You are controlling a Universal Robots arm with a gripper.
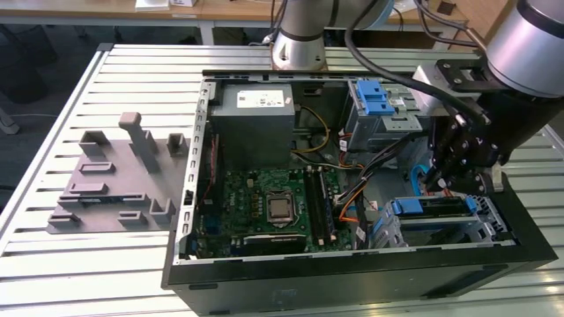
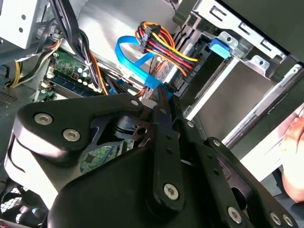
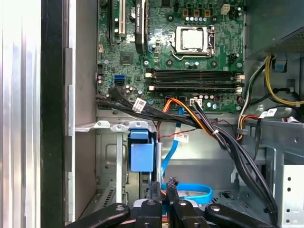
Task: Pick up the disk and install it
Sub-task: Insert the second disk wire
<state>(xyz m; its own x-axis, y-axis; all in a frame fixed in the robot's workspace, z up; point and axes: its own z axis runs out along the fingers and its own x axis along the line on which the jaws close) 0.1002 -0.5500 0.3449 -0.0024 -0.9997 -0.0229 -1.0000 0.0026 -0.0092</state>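
Gripper (image 1: 464, 173): fingertips hidden behind its own black linkage in the exterior view; finger spacing cannot be judged.
Disk (image 1: 434, 208): blue-framed edge showing in the cage at the computer case's (image 1: 352, 277) front corner; label and body concealed.
Arm (image 1: 537, 33): cut off by the picture's edge.
Hand (image 2: 295, 156): blurred, cropped in the second wrist view.

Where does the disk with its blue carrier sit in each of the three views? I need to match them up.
Exterior view: the disk lies in the drive cage at the case's near corner, toward the exterior view's right.
Second wrist view: the disk's blue carrier end shows in the cage, past the coloured wire bundle.
First wrist view: the blue carrier stands in the cage beside the case wall.
Shared landmark: the blue data cable.
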